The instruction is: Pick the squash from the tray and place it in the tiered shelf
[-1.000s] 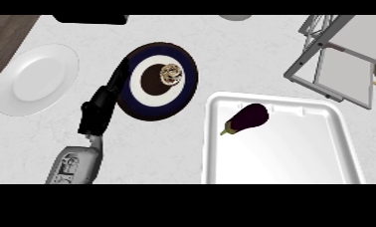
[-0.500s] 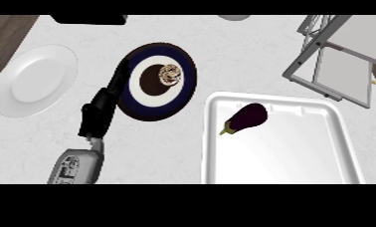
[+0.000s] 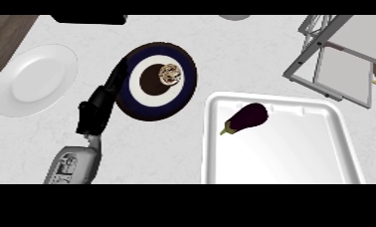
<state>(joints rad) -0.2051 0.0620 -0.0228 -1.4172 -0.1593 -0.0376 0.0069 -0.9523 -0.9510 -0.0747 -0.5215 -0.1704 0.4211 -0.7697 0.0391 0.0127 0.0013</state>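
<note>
squash (image 3: 247, 118) lies in tray's (image 3: 323, 161) far-left corner, w/ bare floor around. shelf (image 3: 334, 66) far right. left hand (image 3: 99, 111), fingers straight, rests by dark plate's (image 3: 132, 106) left edge.

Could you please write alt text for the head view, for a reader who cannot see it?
A dark purple squash lies untouched in a white tray at the lower right of a pale counter, with the tiered shelf at the upper right. The robot's left hand is at the lower left, fingers straight, beside a dark blue plate; a white plate sits at the far left.
</note>
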